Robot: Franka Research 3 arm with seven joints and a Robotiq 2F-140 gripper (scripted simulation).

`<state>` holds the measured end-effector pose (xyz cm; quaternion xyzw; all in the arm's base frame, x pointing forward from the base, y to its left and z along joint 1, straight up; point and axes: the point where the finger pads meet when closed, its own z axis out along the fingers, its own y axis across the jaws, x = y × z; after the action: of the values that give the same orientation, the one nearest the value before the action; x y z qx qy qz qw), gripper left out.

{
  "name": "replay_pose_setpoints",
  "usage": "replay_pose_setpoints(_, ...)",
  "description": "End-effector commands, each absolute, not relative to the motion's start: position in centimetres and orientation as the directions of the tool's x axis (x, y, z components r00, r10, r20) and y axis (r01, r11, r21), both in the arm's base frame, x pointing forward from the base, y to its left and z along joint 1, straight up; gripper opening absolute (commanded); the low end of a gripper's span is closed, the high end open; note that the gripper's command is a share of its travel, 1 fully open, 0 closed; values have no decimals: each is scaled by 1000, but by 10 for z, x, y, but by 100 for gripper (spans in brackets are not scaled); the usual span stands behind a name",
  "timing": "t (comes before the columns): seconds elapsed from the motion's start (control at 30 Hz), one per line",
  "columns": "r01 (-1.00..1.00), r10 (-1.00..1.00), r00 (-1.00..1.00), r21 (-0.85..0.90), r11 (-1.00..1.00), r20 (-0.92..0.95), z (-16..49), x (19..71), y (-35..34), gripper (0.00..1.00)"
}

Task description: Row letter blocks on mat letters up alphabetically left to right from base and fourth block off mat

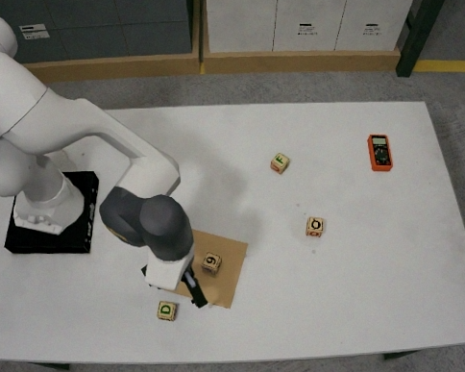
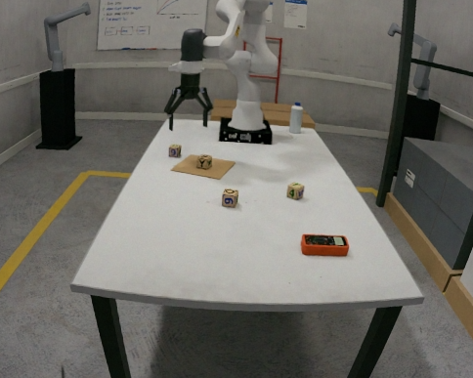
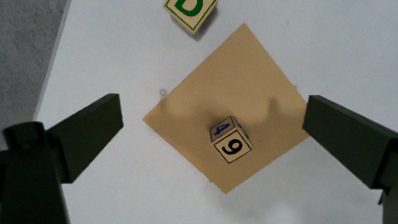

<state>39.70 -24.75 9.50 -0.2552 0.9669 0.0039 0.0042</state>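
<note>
Block "9" [image 1: 211,262] [image 2: 204,162] [image 3: 232,142] | on mat [image 1: 234,262] [image 2: 221,170] [image 3: 240,75] | below open jaws [image 1: 176,285] [image 2: 189,125], apart

Tan mat [image 1: 236,262] [image 2: 219,170] [image 3: 240,75] between black fingers [image 1: 194,288] [image 2: 207,110]; on it, pale wood-toned block [image 1: 211,262] [image 2: 204,162] [image 3: 232,146], black-bordered, black 9 on top, blue 4 on one side; block beyond fingers [image 1: 166,310] [image 2: 175,150], green D.
</note>
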Motion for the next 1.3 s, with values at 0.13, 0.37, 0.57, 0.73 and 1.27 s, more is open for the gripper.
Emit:
replay_pose_setpoints(0.13,-316,-316,-949,-5,949,-7,96,396,-251,100)
replay_pose_setpoints(0.37,-222,-222,-975,-5,975,-8,95,393,-254,100)
replay_pose_setpoints(0.57,-145,-145,-989,-4,989,-8,95,391,-257,100)
replay_pose_setpoints(0.73,-76,-76,-997,-4,997,-8,94,389,-259,100)
replay_pose_setpoints(1.27,141,141,-990,-2,990,-9,93,382,-265,100)
